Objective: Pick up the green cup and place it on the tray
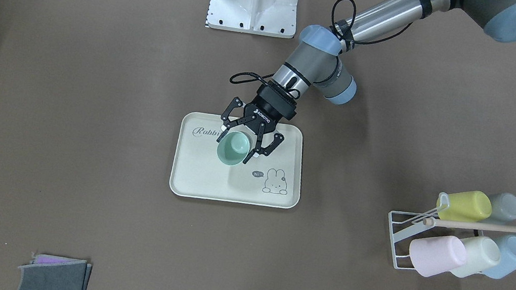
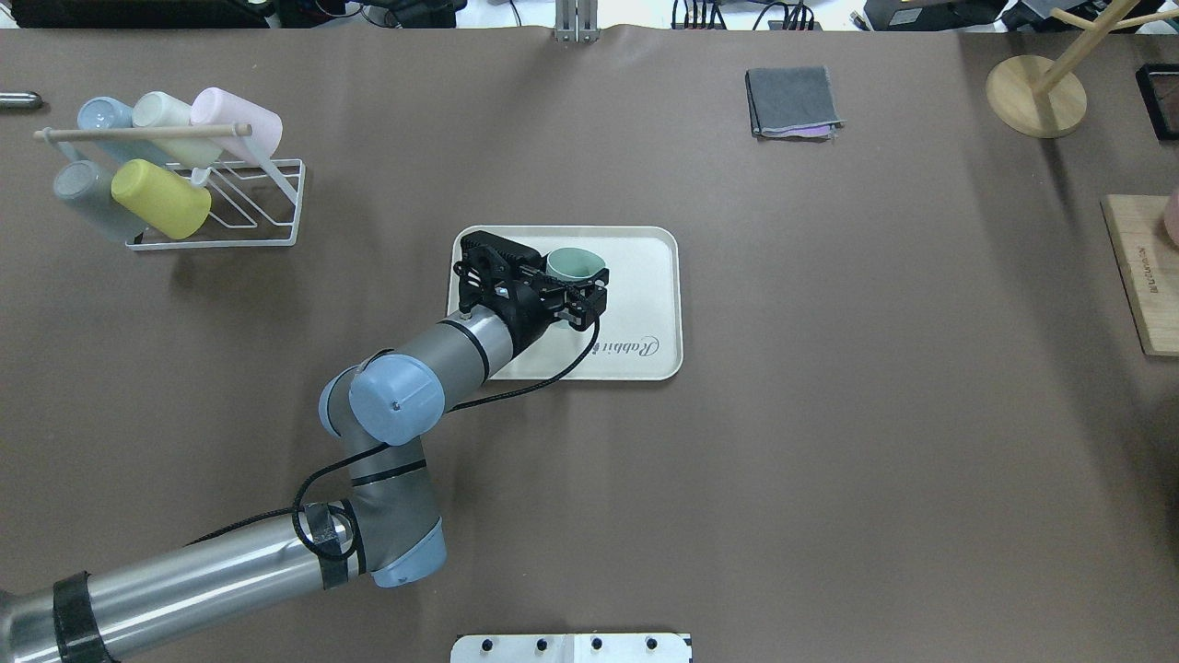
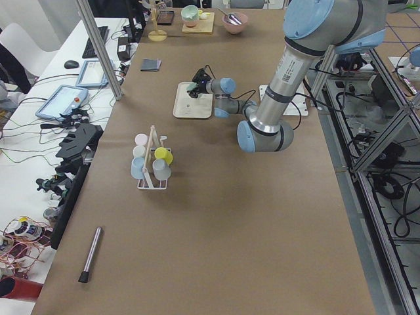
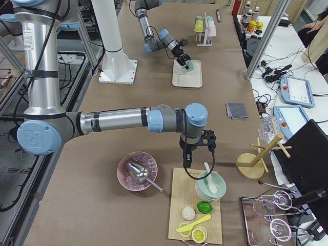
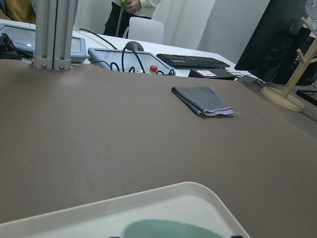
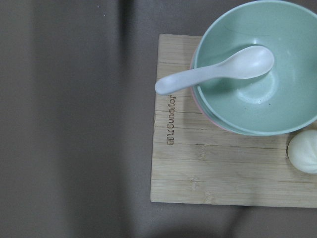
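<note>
Overhead exterior view, from the robot's side outward: the left arm comes in from the near left and ends over the tray. The tray lies flat on the brown surface with its "Rabbit" script at the near right corner. The left jaws are pinching the green cup, one finger on each side of its wall, with the cup's mouth facing upward. The front-facing view shows the same grip, with white pads against the cup's sides. The cup sits over the tray's middle, well inside every rim; whether its base touches the tray I cannot tell. To the cup's right the tray shows bare cream up to the raised edge. Level with the tray, at the surface's right edge, lies a wooden board. In the exterior right view the right jaws hang well above that board, beside stacked bowls holding a spoon. These jaws are spread. Farther out, a wire cup rack stands well apart to the left. A folded grey cloth lies well apart to the right, near the far edge.
</note>
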Available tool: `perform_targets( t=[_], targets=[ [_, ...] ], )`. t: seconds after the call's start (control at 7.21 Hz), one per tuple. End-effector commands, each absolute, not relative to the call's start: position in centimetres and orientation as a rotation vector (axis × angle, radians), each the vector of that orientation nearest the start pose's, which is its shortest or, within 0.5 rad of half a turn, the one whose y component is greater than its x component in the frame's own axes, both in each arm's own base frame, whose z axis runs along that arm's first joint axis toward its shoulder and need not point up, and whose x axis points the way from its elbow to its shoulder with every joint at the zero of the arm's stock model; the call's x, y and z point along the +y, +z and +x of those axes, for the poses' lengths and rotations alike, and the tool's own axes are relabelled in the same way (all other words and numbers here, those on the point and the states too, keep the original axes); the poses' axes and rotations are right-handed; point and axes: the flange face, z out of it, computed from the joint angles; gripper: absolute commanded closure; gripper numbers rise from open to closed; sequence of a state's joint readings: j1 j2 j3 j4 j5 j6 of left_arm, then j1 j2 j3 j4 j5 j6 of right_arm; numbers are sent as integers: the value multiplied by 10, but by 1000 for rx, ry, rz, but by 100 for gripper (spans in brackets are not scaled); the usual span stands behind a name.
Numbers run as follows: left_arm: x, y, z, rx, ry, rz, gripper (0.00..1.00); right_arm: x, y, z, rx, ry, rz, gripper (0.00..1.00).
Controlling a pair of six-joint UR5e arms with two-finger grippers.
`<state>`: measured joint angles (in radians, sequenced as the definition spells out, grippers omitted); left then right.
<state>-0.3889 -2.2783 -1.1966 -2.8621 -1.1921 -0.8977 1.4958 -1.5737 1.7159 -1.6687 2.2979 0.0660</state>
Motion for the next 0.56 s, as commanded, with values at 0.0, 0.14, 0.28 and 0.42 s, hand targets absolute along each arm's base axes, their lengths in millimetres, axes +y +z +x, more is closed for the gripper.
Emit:
perform_targets(
  t=[0.0, 0.14, 0.28, 0.42],
  targets=[
    [-435, 247, 618, 1222, -85, 1052, 21, -494, 601, 30, -728, -26, -7, 0],
    [-435, 246, 618, 1222, -84, 1053, 21, -494, 600, 30, -728, -27, -4, 0],
    [-434, 246, 618, 1221, -81, 1054, 19, -494, 600, 30, -728, -27, -4, 0],
    [-435, 246, 617, 1218, -78, 1058, 18, -494, 601, 30, -728, -26, -6, 0]
  ],
)
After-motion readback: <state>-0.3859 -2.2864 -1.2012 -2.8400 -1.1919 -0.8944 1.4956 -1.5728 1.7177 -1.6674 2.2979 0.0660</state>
